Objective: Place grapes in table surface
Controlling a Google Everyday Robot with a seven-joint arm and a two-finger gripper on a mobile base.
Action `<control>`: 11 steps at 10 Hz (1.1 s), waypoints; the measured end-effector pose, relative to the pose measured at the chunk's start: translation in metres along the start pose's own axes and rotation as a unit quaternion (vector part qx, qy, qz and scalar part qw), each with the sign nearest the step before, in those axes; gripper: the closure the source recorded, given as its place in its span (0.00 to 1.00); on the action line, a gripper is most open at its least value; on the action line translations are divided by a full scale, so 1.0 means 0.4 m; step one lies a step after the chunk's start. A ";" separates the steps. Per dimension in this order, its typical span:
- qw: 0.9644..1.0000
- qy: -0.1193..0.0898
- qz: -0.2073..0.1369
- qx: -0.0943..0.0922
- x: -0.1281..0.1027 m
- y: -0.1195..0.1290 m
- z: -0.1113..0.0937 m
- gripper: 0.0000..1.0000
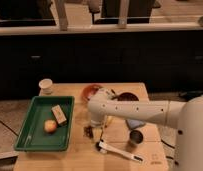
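The green tray (26, 134) lies on the left part of the light wooden desk (77, 159); inside it sit a round orange fruit (50, 126) and, just behind that, a small tan block (59, 114); the grapes (88, 131) rest on the desk just off the tray's right edge, level with its front half, a small dark reddish cluster on the bare wood; the white arm (140, 111) reaches in from the far right toward the tray and bends down, so the gripper (95, 126) hangs directly over the grapes, at or very close to them; I cannot tell how wide the gripper stands, nor whether it holds the cluster; beyond the tray's back left corner stands a pale paper cup (45, 86); right of the tray's back edge are an orange-red bowl (91, 91) and, farther right, a dark bowl (127, 97); well to the right of the tray, past the grapes, stands a metal cup (136, 137); a white-handled utensil (117, 150) lies near the desk's front edge, right of the tray's front corner.
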 end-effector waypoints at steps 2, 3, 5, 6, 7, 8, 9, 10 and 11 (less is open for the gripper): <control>1.000 -0.001 0.007 -0.005 0.007 0.006 0.016 0.48; 1.000 -0.002 0.010 -0.006 0.008 0.006 0.018 0.59; 1.000 -0.003 0.011 -0.003 0.010 0.002 0.022 0.80; 1.000 -0.002 0.011 -0.004 0.012 0.003 0.019 0.90; 1.000 -0.001 0.011 -0.007 0.013 0.007 0.018 0.98; 1.000 -0.001 0.011 -0.008 0.014 0.009 0.018 1.00; 1.000 0.002 0.008 -0.008 0.015 0.010 0.017 1.00; 1.000 0.004 0.005 -0.008 0.014 0.009 0.015 1.00; 1.000 0.004 0.003 -0.007 0.012 0.007 0.012 1.00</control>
